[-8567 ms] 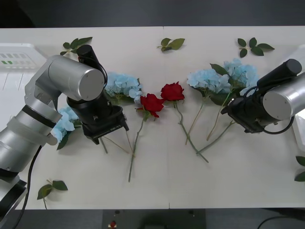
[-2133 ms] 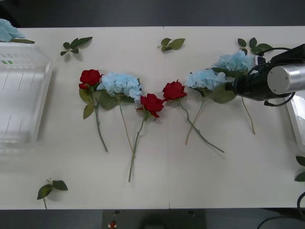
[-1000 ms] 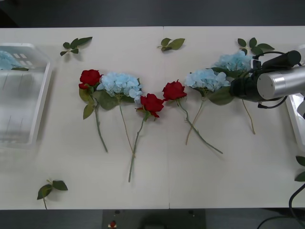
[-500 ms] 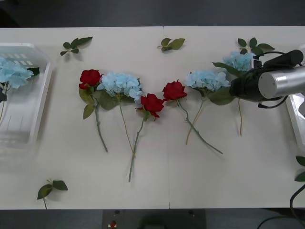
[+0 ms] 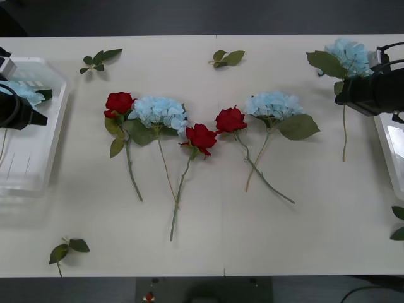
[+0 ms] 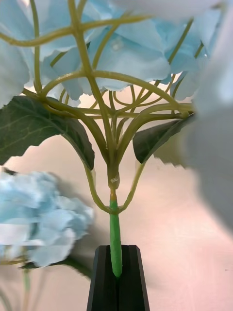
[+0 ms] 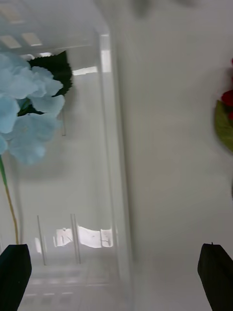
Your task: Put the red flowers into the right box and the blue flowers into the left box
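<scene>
Right gripper (image 6: 116, 279), pinching a blue flower (image 5: 346, 57) by its stem, has lifted it off the table. Left gripper (image 7: 116, 272), spread, has dropped another in the left box (image 5: 55, 126).

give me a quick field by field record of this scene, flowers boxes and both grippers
red flowers: three roses lying on the table, none boxed
blue flowers: two on the table, one in the left box, one held by the right gripper
left box: at the table's left edge, holds one blue flower
right box: rim at the table's right edge
left gripper: open, above the left box
right gripper: shut on a blue flower's stem, near the right box
loose leaves: sprigs scattered on the table
</scene>
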You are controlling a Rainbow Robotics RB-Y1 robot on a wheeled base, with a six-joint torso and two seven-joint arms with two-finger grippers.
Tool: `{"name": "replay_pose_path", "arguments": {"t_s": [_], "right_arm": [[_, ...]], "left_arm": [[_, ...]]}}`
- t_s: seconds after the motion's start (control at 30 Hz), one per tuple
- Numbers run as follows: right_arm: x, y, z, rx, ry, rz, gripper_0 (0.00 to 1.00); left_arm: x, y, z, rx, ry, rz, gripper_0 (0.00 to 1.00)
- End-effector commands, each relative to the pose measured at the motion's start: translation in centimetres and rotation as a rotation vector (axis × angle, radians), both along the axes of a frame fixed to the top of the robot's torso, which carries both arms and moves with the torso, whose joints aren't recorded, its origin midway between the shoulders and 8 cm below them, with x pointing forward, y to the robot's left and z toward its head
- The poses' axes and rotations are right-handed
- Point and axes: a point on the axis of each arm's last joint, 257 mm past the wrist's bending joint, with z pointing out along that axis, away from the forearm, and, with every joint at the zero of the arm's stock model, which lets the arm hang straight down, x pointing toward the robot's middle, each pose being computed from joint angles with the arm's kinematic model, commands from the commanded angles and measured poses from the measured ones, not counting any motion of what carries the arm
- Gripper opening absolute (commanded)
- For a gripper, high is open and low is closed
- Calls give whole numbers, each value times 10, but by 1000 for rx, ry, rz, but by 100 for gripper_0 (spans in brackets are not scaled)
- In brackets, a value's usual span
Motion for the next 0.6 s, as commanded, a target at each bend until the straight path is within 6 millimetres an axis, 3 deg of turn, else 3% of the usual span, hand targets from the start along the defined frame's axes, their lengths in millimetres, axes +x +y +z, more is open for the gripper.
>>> {"name": "replay_pose_path", "arguments": {"t_s": [0.03, 0.23, 0.6], "right_arm": [[-2, 2, 38, -11, -112, 133, 0], [-25, 43, 74, 131, -251, 307, 0], [-105, 152, 132, 355, -479, 624, 0]], "left_arm": [[-9, -18, 16, 5, -4, -53, 100], [-13, -59, 7, -38, 3, -61, 100], [-6, -111, -21, -113, -22, -65, 100]]}}
